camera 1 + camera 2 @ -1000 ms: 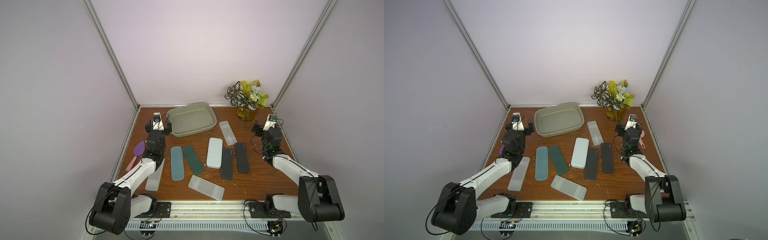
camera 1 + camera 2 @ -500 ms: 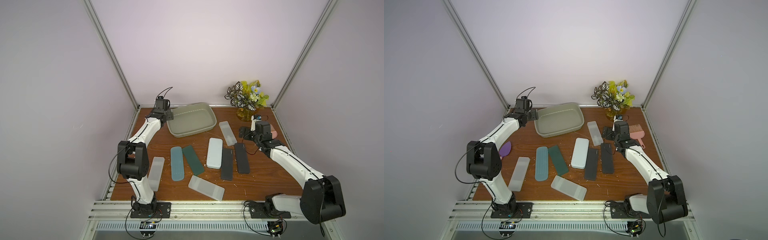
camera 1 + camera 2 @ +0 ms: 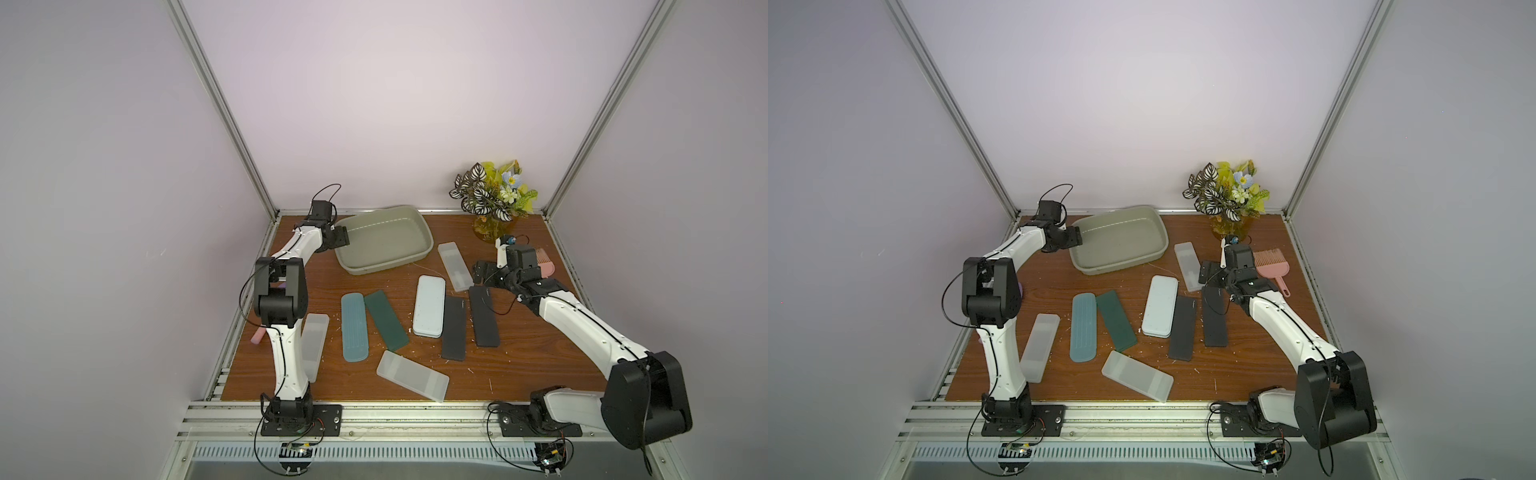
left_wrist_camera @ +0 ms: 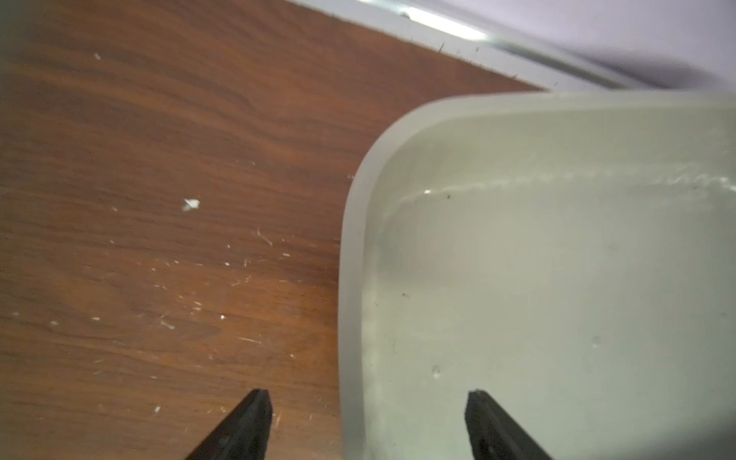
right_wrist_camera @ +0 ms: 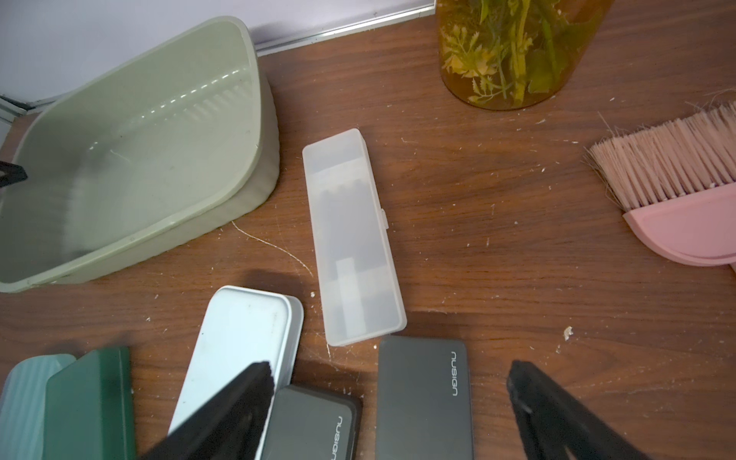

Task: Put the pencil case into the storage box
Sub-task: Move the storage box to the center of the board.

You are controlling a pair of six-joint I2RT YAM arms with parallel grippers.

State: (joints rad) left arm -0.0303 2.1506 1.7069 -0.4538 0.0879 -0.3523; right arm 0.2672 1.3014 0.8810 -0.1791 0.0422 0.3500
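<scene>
The storage box [image 3: 382, 239] [image 3: 1119, 239] is an empty greyish-beige tub at the back of the table. My left gripper [image 3: 343, 239] [image 3: 1077, 237] [image 4: 368, 398] is open and straddles the box's left rim [image 4: 350, 278], one finger over the table and one over the inside. Several pencil cases lie in front: a translucent white case [image 3: 455, 266] [image 5: 352, 239], a light blue tin [image 3: 429, 305], two black cases [image 3: 454, 328] [image 5: 424, 398], a teal case [image 3: 354, 326] and a dark green case [image 3: 386, 320]. My right gripper [image 3: 484, 274] [image 5: 390, 378] hangs open over the black cases' far ends.
A vase of flowers [image 3: 492, 199] stands at the back right, with a pink brush [image 3: 544, 266] [image 5: 677, 199] beside my right wrist. Two more translucent cases [image 3: 313, 349] lie near the front [image 3: 412, 376] and beside the left arm.
The left arm has stretched out from a folded pose. The left gripper reached the box's left rim and its jaws have narrowed a little. The right gripper came over the black cases.
</scene>
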